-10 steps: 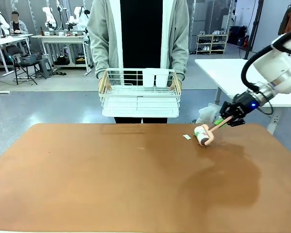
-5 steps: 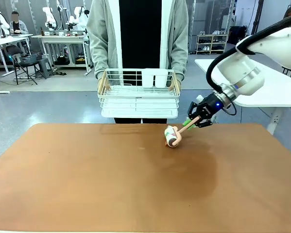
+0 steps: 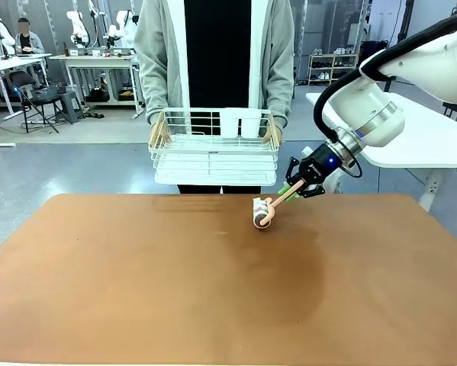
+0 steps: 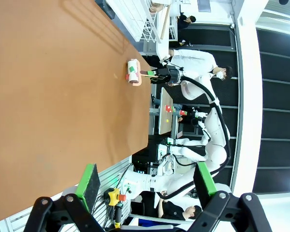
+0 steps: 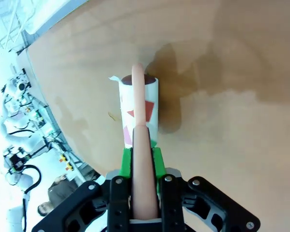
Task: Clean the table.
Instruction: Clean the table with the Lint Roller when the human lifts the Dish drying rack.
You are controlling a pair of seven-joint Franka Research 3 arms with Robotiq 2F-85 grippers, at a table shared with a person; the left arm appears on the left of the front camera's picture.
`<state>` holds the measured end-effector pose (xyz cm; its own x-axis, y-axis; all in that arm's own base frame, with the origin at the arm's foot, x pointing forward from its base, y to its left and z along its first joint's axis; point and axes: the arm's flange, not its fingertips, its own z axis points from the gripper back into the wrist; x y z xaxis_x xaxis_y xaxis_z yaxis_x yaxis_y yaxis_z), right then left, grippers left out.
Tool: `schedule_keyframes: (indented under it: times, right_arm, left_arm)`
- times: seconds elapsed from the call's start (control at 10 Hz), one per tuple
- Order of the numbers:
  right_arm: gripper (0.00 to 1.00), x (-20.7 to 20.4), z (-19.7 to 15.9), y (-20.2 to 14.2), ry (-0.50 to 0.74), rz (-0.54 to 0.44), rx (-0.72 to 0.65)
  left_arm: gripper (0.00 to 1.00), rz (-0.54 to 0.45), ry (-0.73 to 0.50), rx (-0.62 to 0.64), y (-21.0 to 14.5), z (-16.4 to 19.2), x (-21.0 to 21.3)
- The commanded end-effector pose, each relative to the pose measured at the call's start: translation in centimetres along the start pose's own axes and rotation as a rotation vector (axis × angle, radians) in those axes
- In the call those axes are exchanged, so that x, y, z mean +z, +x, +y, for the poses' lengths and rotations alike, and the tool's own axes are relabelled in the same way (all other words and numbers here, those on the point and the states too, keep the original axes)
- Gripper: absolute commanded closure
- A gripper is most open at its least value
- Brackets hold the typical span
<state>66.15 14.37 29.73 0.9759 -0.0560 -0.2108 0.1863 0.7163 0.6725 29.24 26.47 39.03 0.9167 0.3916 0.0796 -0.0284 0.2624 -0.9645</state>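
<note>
Workshop floor behind; table (image 3: 136,290) is spanning near foreground, top smooth, probably stiff, heavy. Right gripper (image 3: 289,188) is clenching lint roller (image 3: 260,212) by rigid pink handle, likely best hold; light tool, sticky head touching far-centre top. Left gripper (image 4: 145,183) is hanging released, empty.

Reddish-brown table (image 3: 136,290), pink-handled white roller (image 3: 260,213), white wire rack (image 3: 213,156)

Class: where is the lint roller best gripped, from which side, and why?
Grip the lint roller by its pink handle, from the free end: narrow enough to clamp, and the drum is left free to roll, as the right gripper shows.
</note>
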Motion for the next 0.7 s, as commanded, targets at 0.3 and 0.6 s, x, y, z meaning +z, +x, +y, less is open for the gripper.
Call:
schedule_keyframes:
  times: [0.3, 0.6]
  right_arm:
    - [0.79, 10.1, 6.3, -10.6, -0.300, -0.116, 0.060]
    - [0.79, 14.8, 8.0, -15.9, -0.577, -0.181, 0.025]
  left_arm:
    - [0.00, 0.010, -0.009, -0.023, -0.5, 0.0, 0.3]
    - [0.00, 0.010, -0.009, -0.023, -0.5, 0.0, 0.3]
